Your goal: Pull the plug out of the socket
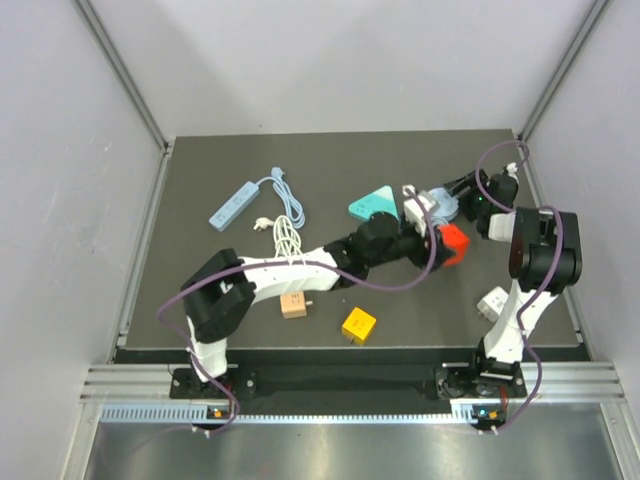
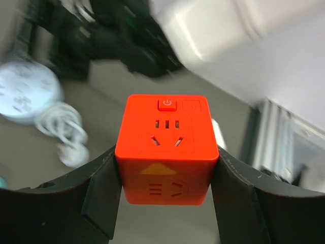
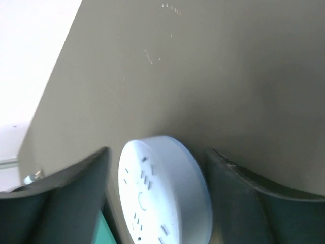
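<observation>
Table [image 1: 200, 300]: dark, walled in grey.
Left fingers [image 2: 101, 198]: clamped on orange cube socket [image 2: 165, 147]; hold firm.
Right fingers [image 3: 76, 193]: around round white socket [image 3: 162, 198], grip unclear; already pulled apart.

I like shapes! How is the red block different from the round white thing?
The red block is a cube; the round white thing is a flat disc. The red block is bright orange-red; the round white thing is pale bluish white. The left pincer squeezes the red block on both sides; the round white thing sits between the right pincer fingers. Both have plug slots.
</observation>
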{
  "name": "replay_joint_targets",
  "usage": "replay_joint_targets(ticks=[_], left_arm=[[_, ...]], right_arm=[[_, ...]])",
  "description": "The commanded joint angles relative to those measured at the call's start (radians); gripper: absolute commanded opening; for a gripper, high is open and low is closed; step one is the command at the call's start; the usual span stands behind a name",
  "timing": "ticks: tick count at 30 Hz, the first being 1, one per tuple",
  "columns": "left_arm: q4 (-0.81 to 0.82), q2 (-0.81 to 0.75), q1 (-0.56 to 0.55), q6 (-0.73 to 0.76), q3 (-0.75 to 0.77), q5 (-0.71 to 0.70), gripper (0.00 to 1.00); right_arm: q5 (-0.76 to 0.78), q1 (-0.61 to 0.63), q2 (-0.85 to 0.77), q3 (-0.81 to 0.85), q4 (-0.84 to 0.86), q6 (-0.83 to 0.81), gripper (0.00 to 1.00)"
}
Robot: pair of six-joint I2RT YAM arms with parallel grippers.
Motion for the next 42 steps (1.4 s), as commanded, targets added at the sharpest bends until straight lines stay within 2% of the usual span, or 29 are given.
replay_joint_targets(ticks=[1, 2, 6, 10, 14, 26, 36, 38, 39, 40, 42], left_arm=[[-0.251, -0.088, -0.050, -0.015, -0.007, -0.110, 0.00], [-0.328, -0.088, -0.060, -0.038, -0.013, -0.140, 0.00], [-0.428, -0.090, -0.063, -0.147, -0.050, -0.186, 0.00], [-0.522, -0.060, -0.074, -0.181, -0.023, -0.208, 0.00], [-0.684, 0.013, -0.098, -0.204, 0.078, -0.243, 0.00], [-0.861, 0.055, -0.141, -0.294, 0.120, -0.320, 0.00], [-0.913, 0.090, -0.153, -0.305, 0.148, -0.347, 0.53], [-0.912, 0.082, -0.153, -0.298, 0.151, -0.357, 0.70], [-0.910, 0.081, -0.153, -0.296, 0.154, -0.361, 0.74], [-0.911, 0.081, -0.153, -0.290, 0.158, -0.360, 0.87], [-0.916, 0.084, -0.153, -0.279, 0.177, -0.360, 0.89]], right_arm=[[0.018, 0.003, -0.059, 0.095, -0.186, -0.138, 0.82], [0.025, 0.005, -0.073, 0.111, -0.222, -0.176, 0.86], [0.075, 0.022, -0.127, 0.173, -0.431, -0.250, 1.00], [0.205, 0.052, -0.231, 0.204, -0.595, -0.339, 1.00], [0.308, 0.107, -0.406, 0.180, -0.697, -0.402, 1.00], [0.331, 0.256, -0.797, -0.009, -0.818, -0.454, 1.00], [0.325, 0.345, -0.923, -0.159, -0.847, -0.437, 1.00], [0.324, 0.353, -0.944, -0.179, -0.852, -0.440, 1.00], [0.324, 0.358, -0.949, -0.185, -0.852, -0.440, 1.00], [0.321, 0.361, -0.958, -0.188, -0.855, -0.440, 1.00], [0.318, 0.377, -0.966, -0.201, -0.855, -0.440, 1.00]])
